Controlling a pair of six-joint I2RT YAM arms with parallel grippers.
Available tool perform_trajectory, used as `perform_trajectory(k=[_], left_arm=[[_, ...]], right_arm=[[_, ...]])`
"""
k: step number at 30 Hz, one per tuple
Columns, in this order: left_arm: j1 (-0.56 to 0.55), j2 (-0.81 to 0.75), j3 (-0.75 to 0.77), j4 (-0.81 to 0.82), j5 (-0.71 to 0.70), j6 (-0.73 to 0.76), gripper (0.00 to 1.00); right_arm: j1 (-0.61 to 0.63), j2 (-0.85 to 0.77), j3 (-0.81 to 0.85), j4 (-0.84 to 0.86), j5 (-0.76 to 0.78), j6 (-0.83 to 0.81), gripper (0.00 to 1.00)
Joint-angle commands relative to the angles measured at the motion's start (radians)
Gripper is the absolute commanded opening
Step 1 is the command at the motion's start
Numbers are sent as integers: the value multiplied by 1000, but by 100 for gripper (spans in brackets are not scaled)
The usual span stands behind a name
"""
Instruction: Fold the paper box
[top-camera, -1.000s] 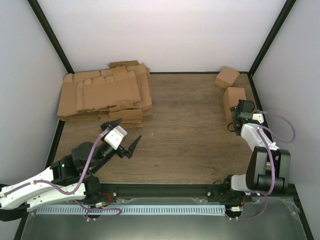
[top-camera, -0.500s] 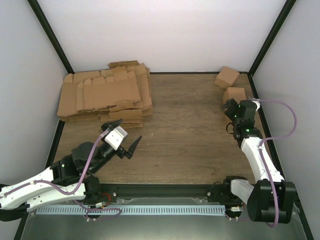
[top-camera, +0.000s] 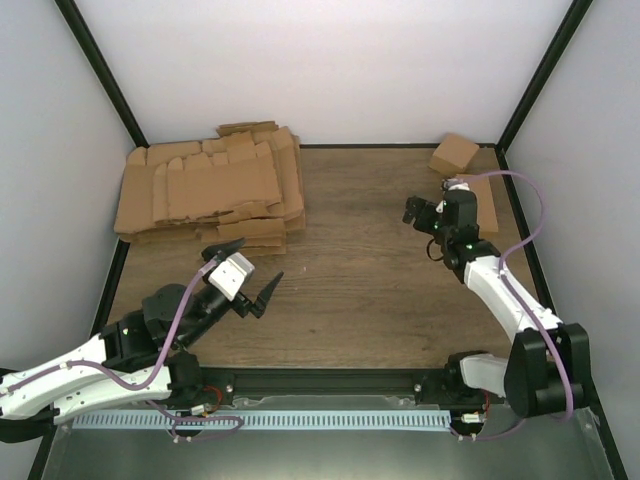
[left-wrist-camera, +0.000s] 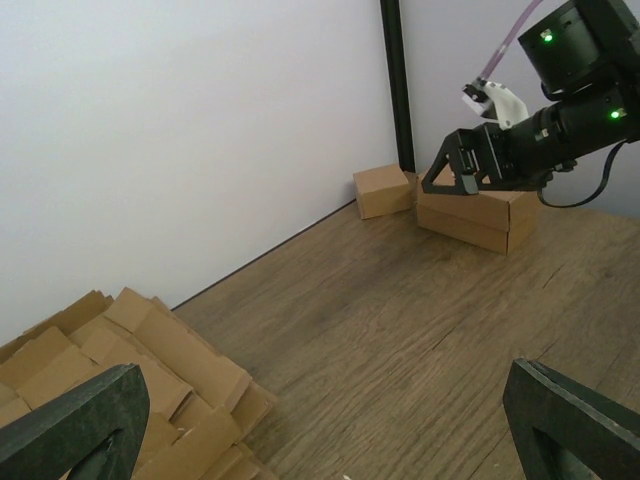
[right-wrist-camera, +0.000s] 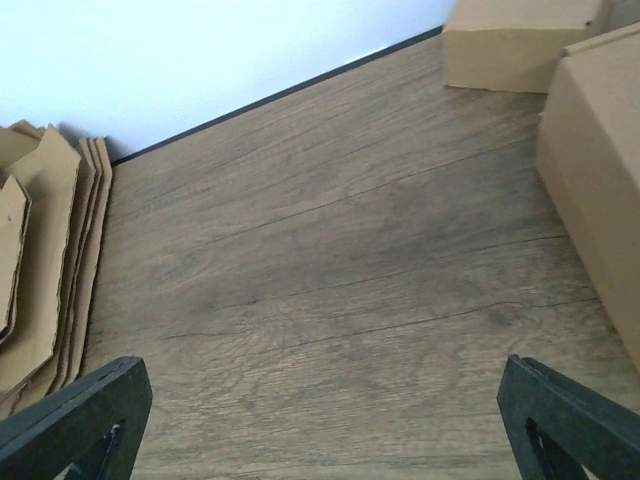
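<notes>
paper box (top-camera: 486, 200): plain brown cardboard, folded up into a closed oblong box. Sits on the wooden table (top-camera: 370, 270) at the far right, long side along the right wall, partly hidden by the right arm in the top view. A second, smaller folded box (top-camera: 454, 153) is in the far right corner just behind it; the two are close, contact unclear.

right gripper (top-camera: 420, 213): fingers spread wide, nothing between them. It's just left of the paper box, which lies outside the jaws at the right edge of the wrist view.

left gripper (top-camera: 250, 272): also wide open and empty, above the table near-left, just in front of the pile of flat cardboard blanks (top-camera: 210, 190).
</notes>
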Motion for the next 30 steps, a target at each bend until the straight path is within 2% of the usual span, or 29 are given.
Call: perform_trajectory(k=[1,8,11,13,16,18,22,23,26,30], left_arm=[[-3,-6,-2,4,5,-12,100],[-3,0,-3,6,4,-11,100],[-3,1,-5,6,1,-13,100],[-2,1,-8,6,0,-15,100],[-2,5,-10,8,-5,-16,100],[-3,10,-9,6,-8,-17,100],[-2,19,-7,2,-15,-18,100],[-2,20,-8,1,-17,-19,100],[-3,21,-11,3,-22,-19,100],[-3,27,-14,6,-24,-18,100]], right_arm=[[18,65,73,33,-69,-96,96],[20,209,157,26,-145,-221,94],[20,309,252,-31,-106,-284,91],[16,408,342,-92,-69,-313,82],[-4,558,488,-184,-56,-320,56],[-15,639,551,-208,-66,-314,47],[-32,782,667,-283,-52,-302,8],[-34,813,693,-307,-27,-299,2],[-42,874,737,-360,45,-293,1],[-78,914,750,-388,52,-303,1]])
